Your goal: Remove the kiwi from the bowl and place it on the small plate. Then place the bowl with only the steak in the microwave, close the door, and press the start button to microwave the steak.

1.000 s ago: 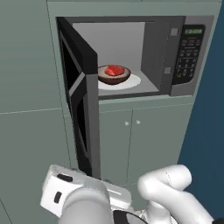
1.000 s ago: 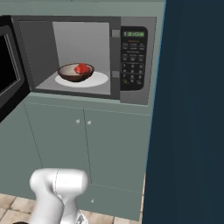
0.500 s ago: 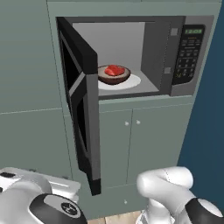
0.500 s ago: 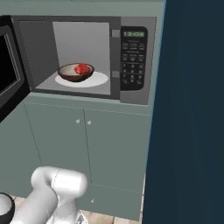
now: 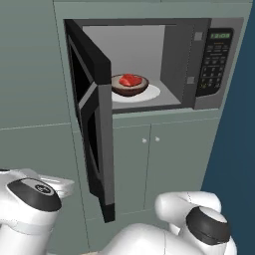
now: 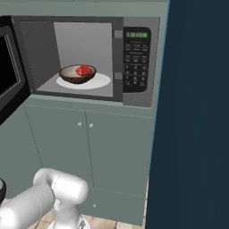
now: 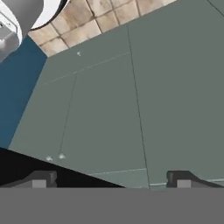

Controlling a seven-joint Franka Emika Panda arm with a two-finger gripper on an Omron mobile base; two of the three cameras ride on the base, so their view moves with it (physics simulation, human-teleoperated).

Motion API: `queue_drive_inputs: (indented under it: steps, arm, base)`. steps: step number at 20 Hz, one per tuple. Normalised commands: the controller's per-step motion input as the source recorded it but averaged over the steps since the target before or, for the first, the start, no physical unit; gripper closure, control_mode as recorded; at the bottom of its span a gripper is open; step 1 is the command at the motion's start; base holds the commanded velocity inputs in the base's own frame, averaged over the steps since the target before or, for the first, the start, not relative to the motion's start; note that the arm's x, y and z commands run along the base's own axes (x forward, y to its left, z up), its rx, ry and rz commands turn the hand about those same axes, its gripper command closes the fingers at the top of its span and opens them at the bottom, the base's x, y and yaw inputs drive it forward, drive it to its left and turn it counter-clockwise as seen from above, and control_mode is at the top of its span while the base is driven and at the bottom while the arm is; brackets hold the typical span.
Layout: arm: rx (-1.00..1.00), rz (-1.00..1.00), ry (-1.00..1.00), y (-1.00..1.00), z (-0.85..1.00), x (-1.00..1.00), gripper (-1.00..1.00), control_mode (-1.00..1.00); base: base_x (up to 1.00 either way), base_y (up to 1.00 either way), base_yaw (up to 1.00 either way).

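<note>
Dark finger tips of the pincer (image 7: 111,179) stand far apart at the bottom of the hand view, jaws spread wide, nothing held between them and nothing touched. Ahead of them lie grey-green cabinet doors (image 7: 100,109) with two small knobs (image 7: 54,157), and a patch of tan floor tiles (image 7: 96,19).

One microwave (image 5: 159,64) is built in above the cabinets, its grey interior exposed. One door (image 5: 92,119) hangs swung wide open to the left, edge toward the left base camera. One bowl (image 5: 129,84), dark brown, sits on the pale round turntable (image 5: 149,93) inside the microwave. One steak (image 5: 129,79), a bright red chunk, lies in the bowl. One keypad panel (image 6: 136,60) with a green display stands right of the cavity. Two cabinet doors (image 6: 89,152) below the microwave are closed, one knob on each. A dark blue wall (image 6: 197,112) stands to the right.
</note>
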Motion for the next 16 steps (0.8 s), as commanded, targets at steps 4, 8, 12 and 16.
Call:
queue_drive_inputs:
  steps: [4,8,12,16]
  arm:
    - [-0.02,-0.14,0.00,-0.81,-0.18,0.29,-1.00,-1.00]
    - [0.00,-0.14,-0.04,-1.00,-0.01,0.02,-1.00,-1.00]
    - [0.00,-0.13,-0.07,-1.00,0.00,0.00,-1.00,-1.00]
    - [0.00,-0.14,-0.06,-1.00,0.02,0.00,-1.00,-1.00]
  base:
    - [0.00,0.00,0.00]
    - [0.00,0.00,0.00]
    - [0.00,0.00,0.00]
    - [0.00,0.00,0.00]
